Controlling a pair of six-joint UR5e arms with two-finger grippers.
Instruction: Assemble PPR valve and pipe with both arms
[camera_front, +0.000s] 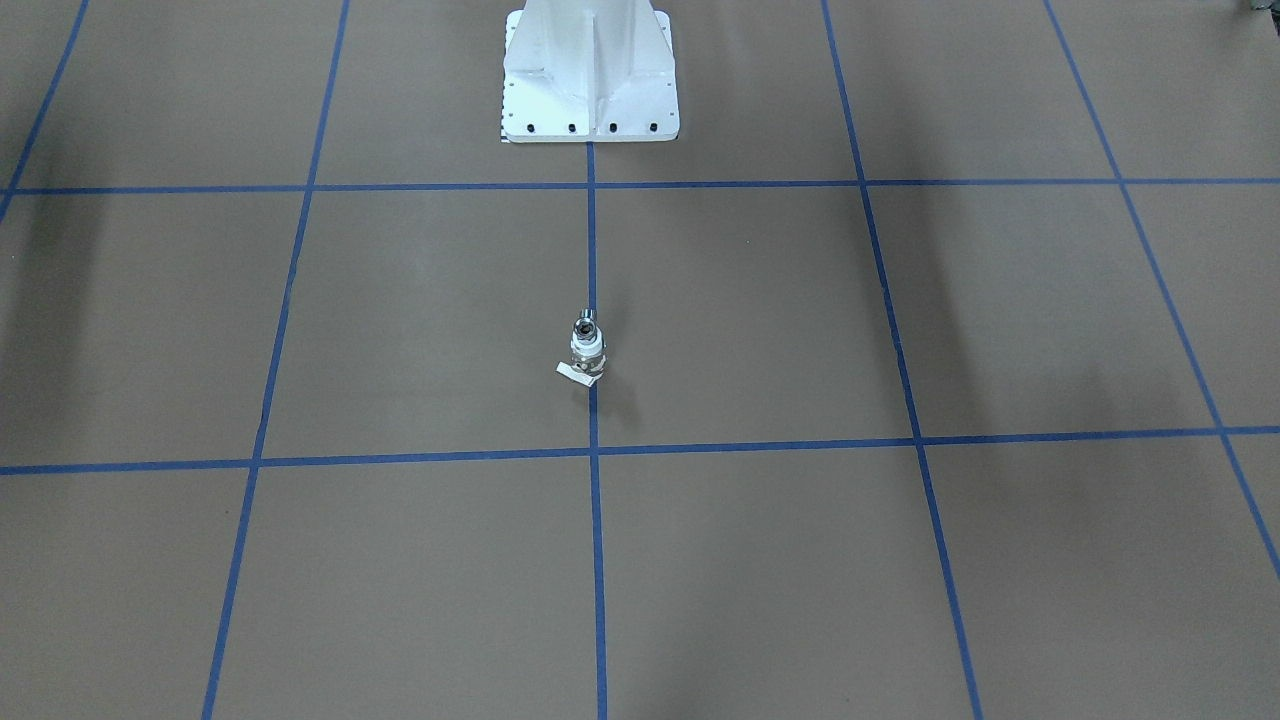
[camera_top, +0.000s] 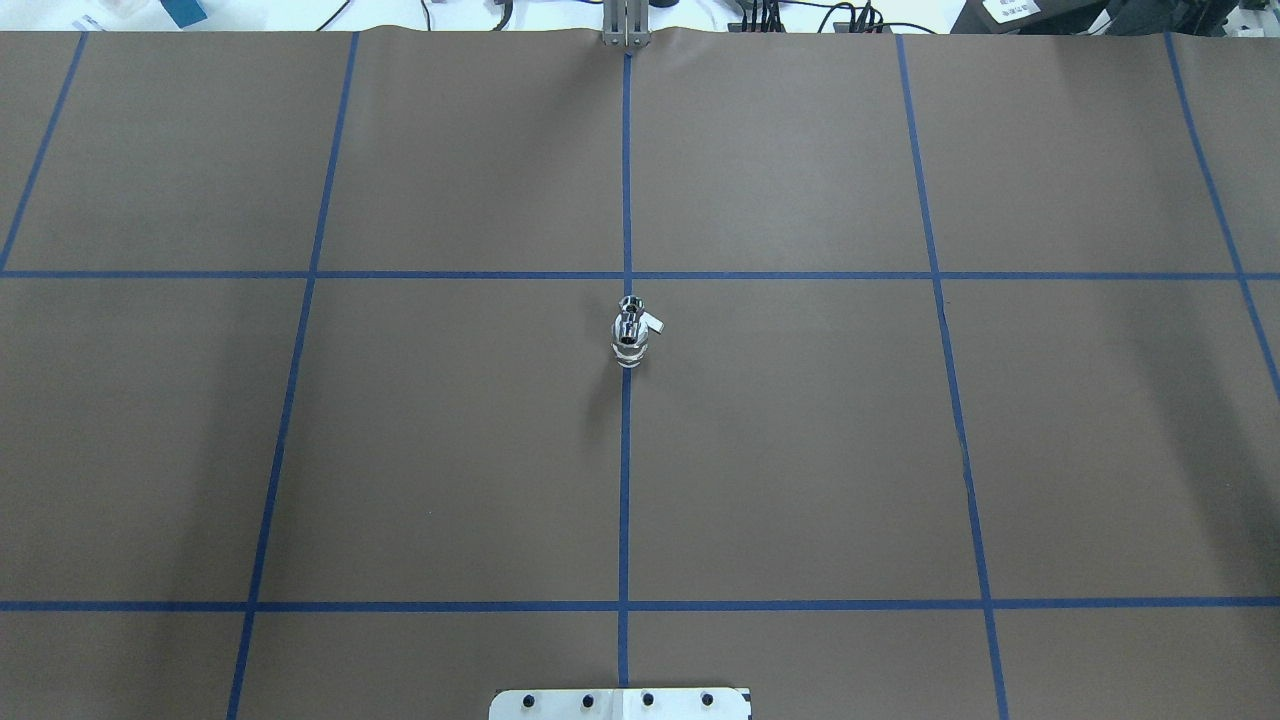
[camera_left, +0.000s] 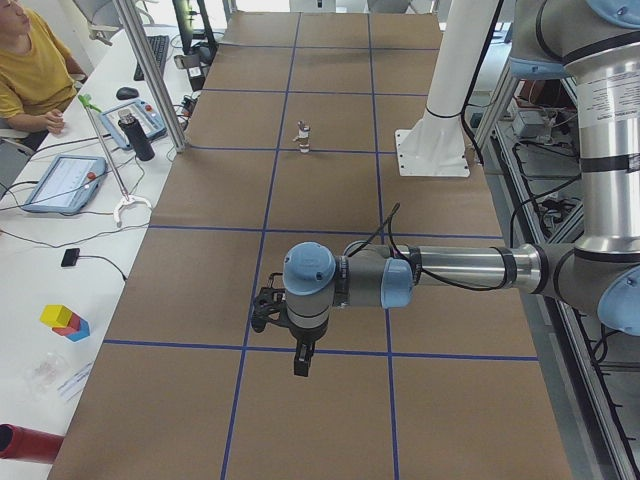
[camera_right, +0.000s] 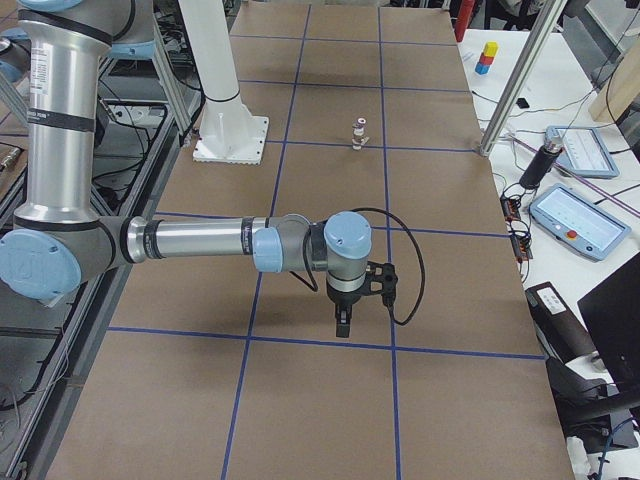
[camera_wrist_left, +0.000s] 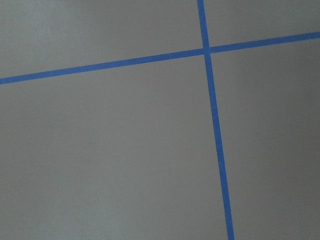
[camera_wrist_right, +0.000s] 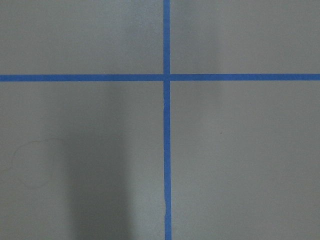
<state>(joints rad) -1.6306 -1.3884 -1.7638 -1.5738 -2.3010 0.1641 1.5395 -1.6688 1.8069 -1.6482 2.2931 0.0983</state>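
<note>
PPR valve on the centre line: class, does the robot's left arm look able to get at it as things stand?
Probably yes. The PPR valve stands upright in the open, and in the left side view only bare table lies between it and the left gripper, which hangs farther along the table.

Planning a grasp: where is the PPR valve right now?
In the overhead view the PPR valve stands mid-table on the centre blue tape line, ahead of the white pedestal base.
</note>
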